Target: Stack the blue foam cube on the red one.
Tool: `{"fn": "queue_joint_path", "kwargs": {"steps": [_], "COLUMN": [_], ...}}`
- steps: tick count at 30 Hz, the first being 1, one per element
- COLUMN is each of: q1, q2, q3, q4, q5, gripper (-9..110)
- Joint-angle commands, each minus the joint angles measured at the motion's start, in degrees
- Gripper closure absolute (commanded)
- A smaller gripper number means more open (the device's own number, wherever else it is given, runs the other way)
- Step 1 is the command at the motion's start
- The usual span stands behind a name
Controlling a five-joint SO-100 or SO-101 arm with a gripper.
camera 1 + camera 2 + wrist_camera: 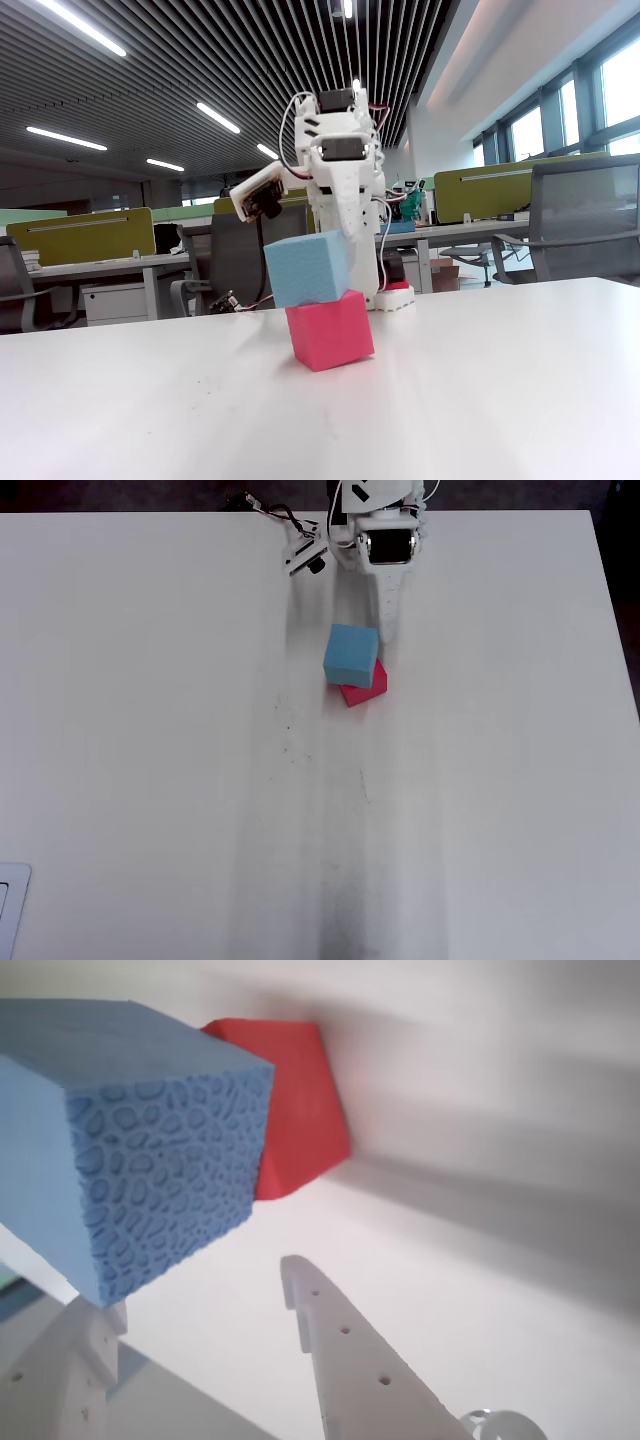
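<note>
The blue foam cube (307, 267) rests on the red one (330, 329), shifted to the left and slightly tilted in the fixed view. From overhead the blue cube (351, 654) covers most of the red cube (367, 689). The wrist view has the blue cube (120, 1140) large at upper left, with the red cube (295, 1100) behind it. My gripper (195, 1295) is open and nothing sits between its fingers. The blue cube's lower corner lies right at the left fingertip (95, 1325); I cannot tell if they touch. The gripper (386, 630) stands just behind the stack.
The red-and-white robot base (395, 293) stands on the white table (480, 400) right behind the cubes. Office desks and chairs fill the background. A wrist camera (262, 199) sticks out to the left of the arm in the fixed view.
</note>
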Motion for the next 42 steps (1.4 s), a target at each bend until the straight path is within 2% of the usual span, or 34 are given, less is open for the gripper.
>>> {"fn": "queue_joint_path", "kwargs": {"steps": [1, 11, 42], "q1": [-0.44, -2.55, -2.72], "q2": [0.26, 0.26, 0.26], "q3": [0.18, 1.58, 1.76], "q4": [-3.25, -8.09, -8.79], "q5": [0.35, 0.35, 0.35], "gripper": [83, 83, 80]}}
